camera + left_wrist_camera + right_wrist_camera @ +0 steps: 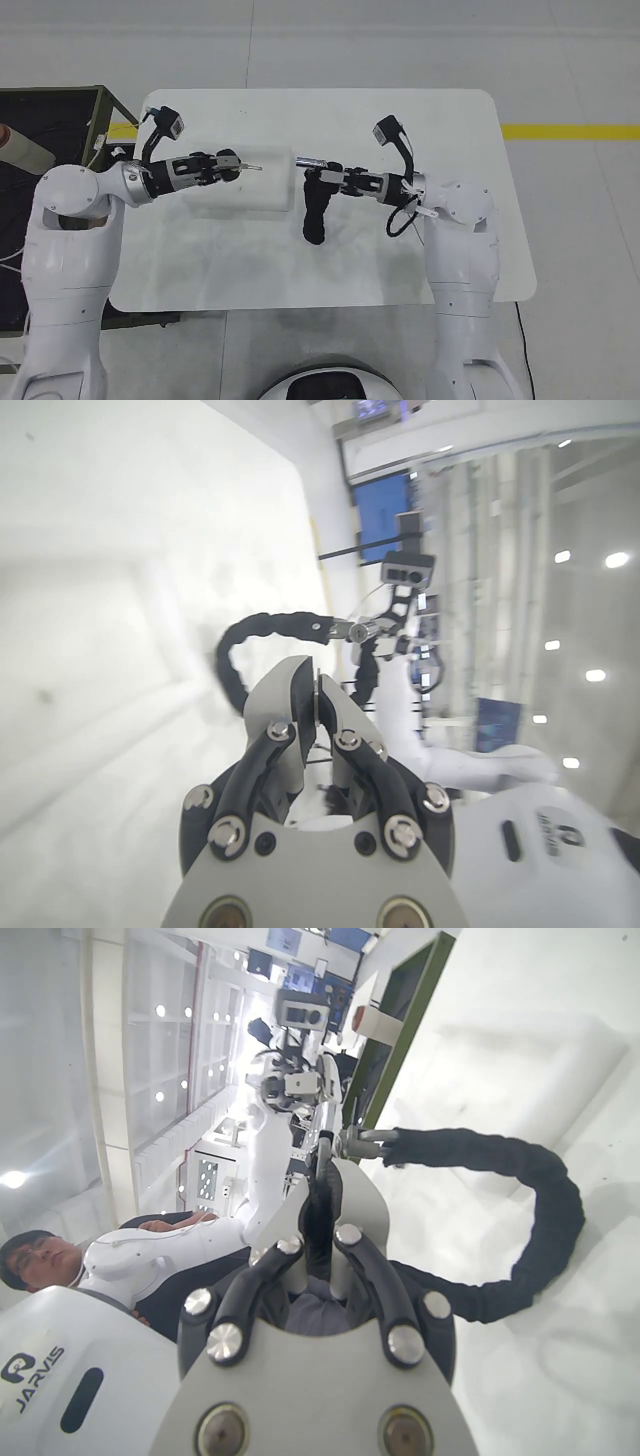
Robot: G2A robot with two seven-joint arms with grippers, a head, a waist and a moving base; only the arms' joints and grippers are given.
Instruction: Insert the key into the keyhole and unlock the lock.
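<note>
My left gripper (236, 167) is shut on a small metal key (253, 167), whose blade points toward the lock. In the left wrist view the key (317, 700) sits edge-on between the pads of that gripper (316, 672). My right gripper (334, 177) is shut on a cable lock, holding it above the table. Its silver cylinder (308, 160) faces the key across a short gap, and the keyhole (358, 631) looks back at the left wrist camera. The black cable (550, 1213) loops down from the cylinder (326, 1148) past the right gripper (322, 1178).
A low white foam block (240, 197) lies on the white table (450, 250) under the key and lock. A dark green-edged box (60, 120) stands off the table's left side. The table's right and front parts are bare.
</note>
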